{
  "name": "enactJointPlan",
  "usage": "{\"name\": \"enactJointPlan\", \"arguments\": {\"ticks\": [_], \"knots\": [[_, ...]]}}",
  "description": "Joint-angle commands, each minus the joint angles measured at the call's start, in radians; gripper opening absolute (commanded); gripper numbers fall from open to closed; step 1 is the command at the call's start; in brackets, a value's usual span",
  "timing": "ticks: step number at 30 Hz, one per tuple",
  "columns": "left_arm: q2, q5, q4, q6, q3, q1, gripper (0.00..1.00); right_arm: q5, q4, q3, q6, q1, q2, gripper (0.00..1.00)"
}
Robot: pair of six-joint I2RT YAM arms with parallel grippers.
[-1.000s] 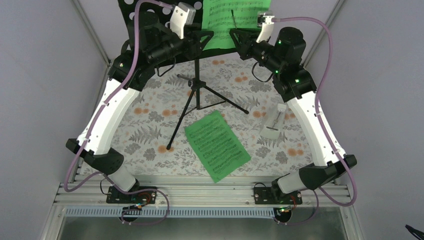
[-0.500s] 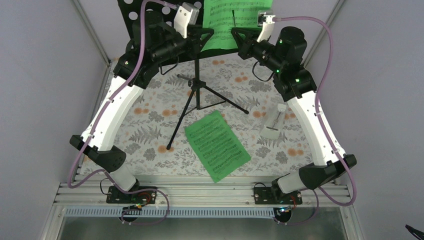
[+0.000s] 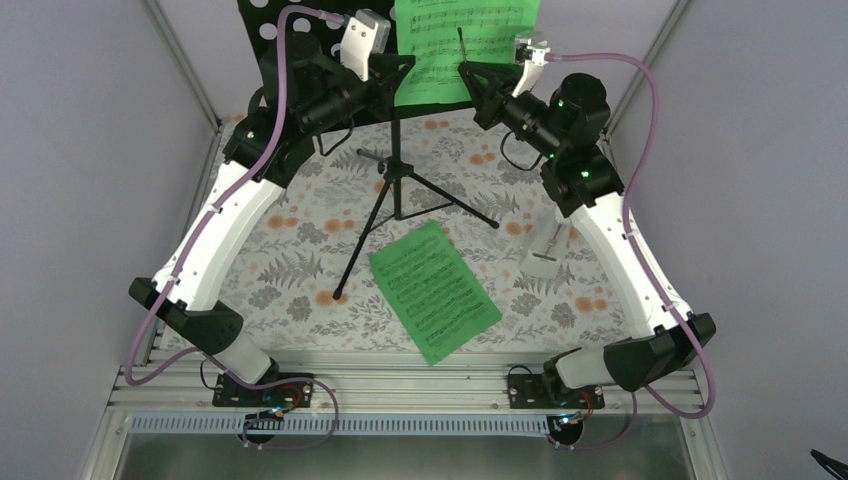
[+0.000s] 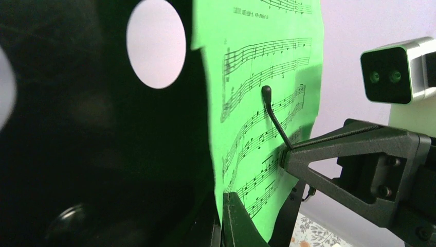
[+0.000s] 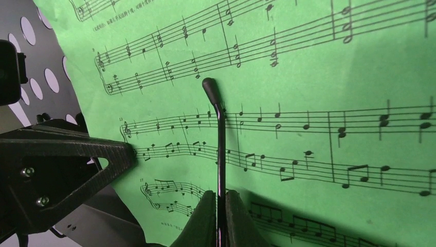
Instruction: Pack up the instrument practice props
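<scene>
The black music stand's desk [image 3: 262, 22] with round holes stands at the far centre on tripod legs [image 3: 395, 190]. A green sheet [image 3: 465, 45] leans on it. My left gripper [image 3: 408, 62] is shut on the sheet's lower left edge, seen close in the left wrist view [image 4: 225, 206]. My right gripper [image 3: 468, 70] is shut on the stand's thin black page-holder wire [image 5: 221, 134], the fingers pinching its lower part [image 5: 221, 194]. A second green sheet [image 3: 435, 290] lies flat on the table. The white metronome [image 3: 548, 250] stands at the right, partly behind my right arm.
The table wears a floral cloth [image 3: 300, 260]. Grey walls close in the left and right sides. A metal rail [image 3: 400, 385] with the arm bases runs along the near edge. The stand's legs spread over the middle of the cloth.
My left gripper has closed on the sheet's edge. My right gripper and wrist have shifted slightly, still on the wire. The flat sheet and metronome have not moved.
</scene>
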Motion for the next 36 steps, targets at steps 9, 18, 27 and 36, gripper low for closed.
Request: {"name": "enactJointPlan", "arguments": {"ticks": [9,18,27,36], "knots": [[-0.025,-0.045,0.017,-0.005,-0.008,0.002,0.02,-0.028,0.215,-0.129,-0.019,-0.003,-0.071,0.04],[-0.099,-0.059,0.054,-0.018,-0.087,0.004,0.02,0.005,0.225,-0.140,-0.001,-0.004,-0.063,0.04],[-0.300,-0.065,0.061,-0.036,-0.230,0.004,0.02,0.025,0.222,-0.136,0.030,-0.008,-0.048,0.04],[-0.526,0.220,0.006,-0.030,-0.390,0.004,0.02,0.036,0.196,-0.129,0.049,-0.013,-0.044,0.04]]}}
